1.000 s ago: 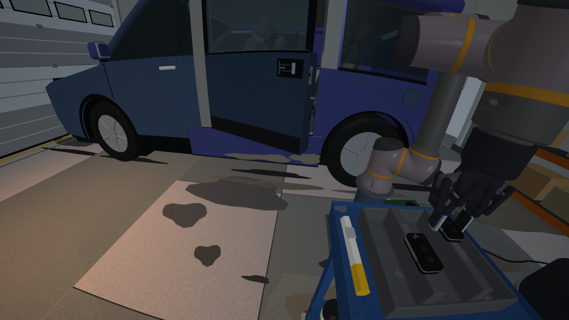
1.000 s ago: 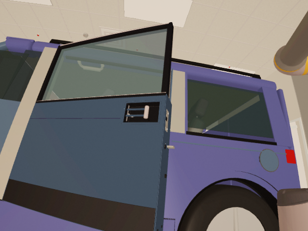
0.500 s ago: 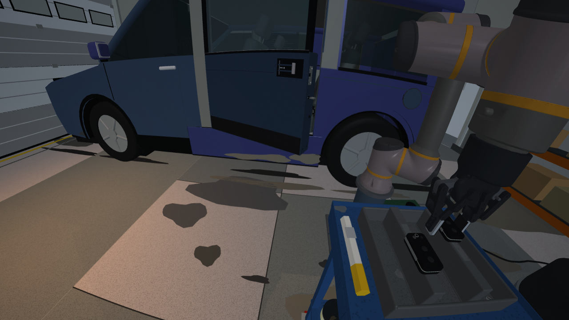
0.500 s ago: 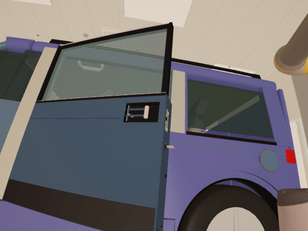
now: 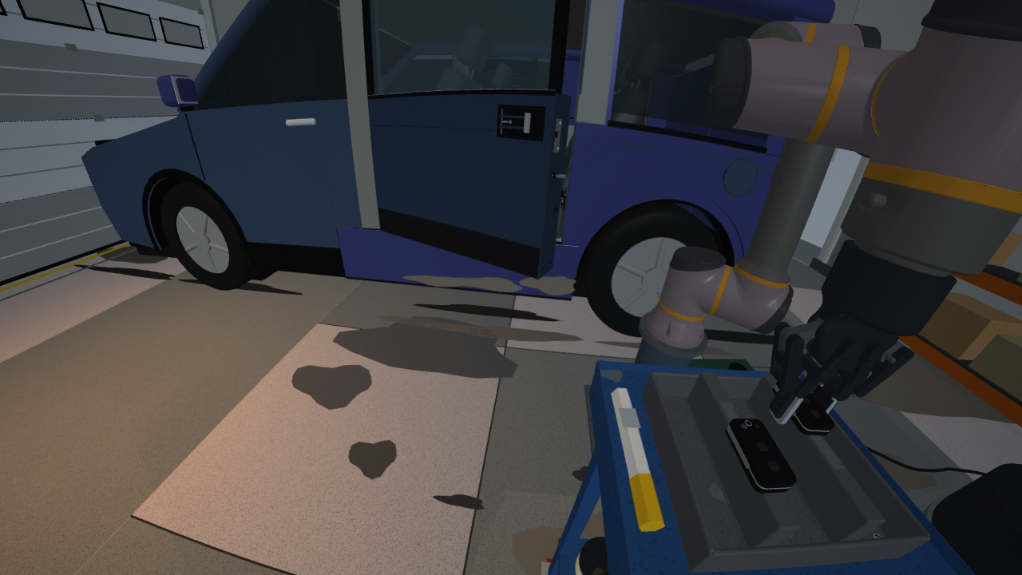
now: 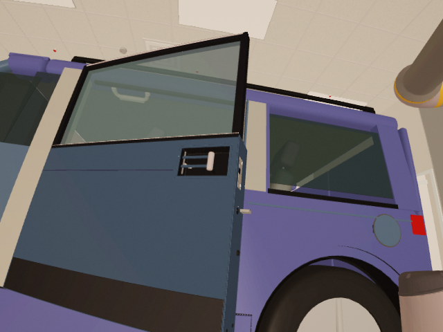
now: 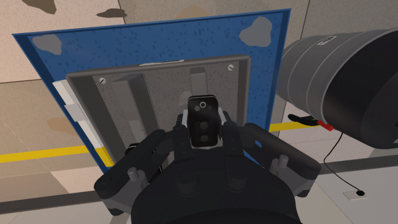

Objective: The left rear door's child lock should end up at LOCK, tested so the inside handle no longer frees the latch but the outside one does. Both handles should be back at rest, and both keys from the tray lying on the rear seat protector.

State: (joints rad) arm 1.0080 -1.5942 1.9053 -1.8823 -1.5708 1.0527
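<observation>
The black key fob in the tray's right slot is partly hidden by my fingers in the side camera. My gripper is closed on this fob, down in the grey tray. A second black key fob lies in the tray's middle slot, apart from the first. The left rear door stands open. Its outside handle sits in its recess. A small lever sticks out of the door's rear edge. The rear seat is partly hidden.
The tray's raised dividers and rim flank my fingers. The tray sits on a blue cart. A white and yellow bar lies along the cart's left side. The arm's base stands behind the cart. An orange shelf frame is to the right.
</observation>
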